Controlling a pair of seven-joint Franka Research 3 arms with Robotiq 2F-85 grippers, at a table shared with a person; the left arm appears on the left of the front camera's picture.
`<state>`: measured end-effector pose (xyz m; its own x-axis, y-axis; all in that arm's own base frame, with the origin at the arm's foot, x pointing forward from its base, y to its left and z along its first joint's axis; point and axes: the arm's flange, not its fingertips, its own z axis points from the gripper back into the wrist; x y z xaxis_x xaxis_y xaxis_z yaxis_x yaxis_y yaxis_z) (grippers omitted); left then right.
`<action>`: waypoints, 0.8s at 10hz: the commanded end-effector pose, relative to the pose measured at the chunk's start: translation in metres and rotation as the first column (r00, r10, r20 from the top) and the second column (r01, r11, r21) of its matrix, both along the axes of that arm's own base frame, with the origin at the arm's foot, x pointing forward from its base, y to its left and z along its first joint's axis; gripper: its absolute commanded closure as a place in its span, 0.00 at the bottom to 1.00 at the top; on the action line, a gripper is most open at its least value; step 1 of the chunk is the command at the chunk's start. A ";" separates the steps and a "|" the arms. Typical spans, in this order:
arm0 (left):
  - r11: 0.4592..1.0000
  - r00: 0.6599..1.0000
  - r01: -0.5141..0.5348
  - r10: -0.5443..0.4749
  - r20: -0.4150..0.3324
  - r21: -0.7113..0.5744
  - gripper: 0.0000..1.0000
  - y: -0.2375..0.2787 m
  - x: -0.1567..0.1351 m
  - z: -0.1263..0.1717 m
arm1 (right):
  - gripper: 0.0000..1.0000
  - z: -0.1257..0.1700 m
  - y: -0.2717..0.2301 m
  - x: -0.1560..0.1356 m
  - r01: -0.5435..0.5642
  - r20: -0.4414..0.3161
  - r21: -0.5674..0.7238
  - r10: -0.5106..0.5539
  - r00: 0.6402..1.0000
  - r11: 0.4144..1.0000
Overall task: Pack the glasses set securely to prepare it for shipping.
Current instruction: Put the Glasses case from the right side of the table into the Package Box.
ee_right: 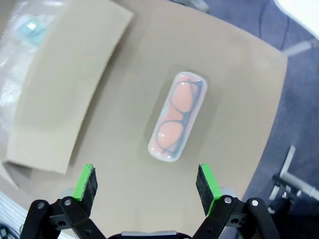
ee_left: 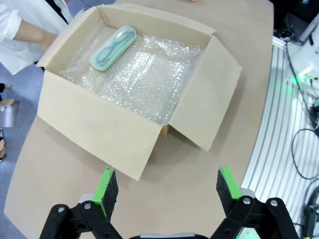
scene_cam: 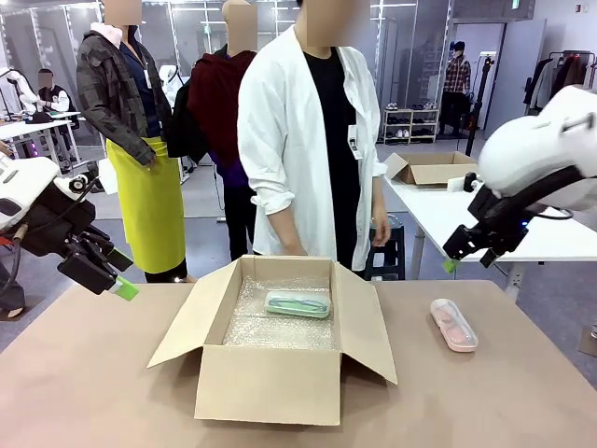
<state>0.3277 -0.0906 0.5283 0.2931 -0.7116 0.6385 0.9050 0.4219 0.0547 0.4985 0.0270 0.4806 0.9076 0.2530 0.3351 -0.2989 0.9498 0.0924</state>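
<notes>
Green-padded and spread wide, the left pincer (ee_left: pixel 167 191) hangs empty over the tabletop (scene_cam: pixel 84 373), near the left front corner of the cardboard box (ee_left: pixel 94 134). It is best placed clear of the raised flaps, ready to steady a wall if the box slides.

Right of the box, the pink case (ee_right: pixel 178 116) lies flat on bare tabletop, apart from the right flap. The right pincer (ee_right: pixel 146 186) hovers above it, also spread and holding nothing. The step in hand looks to be fetching this case. Its long sides already roughly face the two pads, so a slight wrist roll would square them. A straight descent and a gentle close across the narrow middle should follow, since the smooth rounded shell could squirt out. The lift must clear the flap.

The box stands open with its flaps folded outward and its floor lined with bubble wrap (ee_left: pixel 144 79). On that lining, toward the far wall near the person (scene_cam: pixel 308 140), lies the green case (ee_left: pixel 113 48). Bare wrap beside it leaves room for the second. Each case is shut, with dark frames showing through its shell.
</notes>
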 end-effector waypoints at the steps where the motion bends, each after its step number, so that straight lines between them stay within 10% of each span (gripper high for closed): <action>1: 1.000 1.000 0.028 -0.028 0.000 -0.013 0.00 0.003 0.000 0.000 | 0.00 -0.011 0.002 0.041 0.123 -0.048 -0.077 -0.127 0.991 0.989; 8: 1.000 1.000 0.028 -0.028 0.000 -0.013 0.00 0.003 0.000 0.000 | 0.00 -0.123 -0.008 0.093 0.238 -0.096 -0.097 -0.247 0.964 0.966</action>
<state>0.3277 -0.0906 0.5284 0.2932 -0.7115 0.6385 0.9049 0.4221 0.0548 0.5855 0.0114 0.3599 0.9751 0.0837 0.2055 -0.0948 0.9945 0.0447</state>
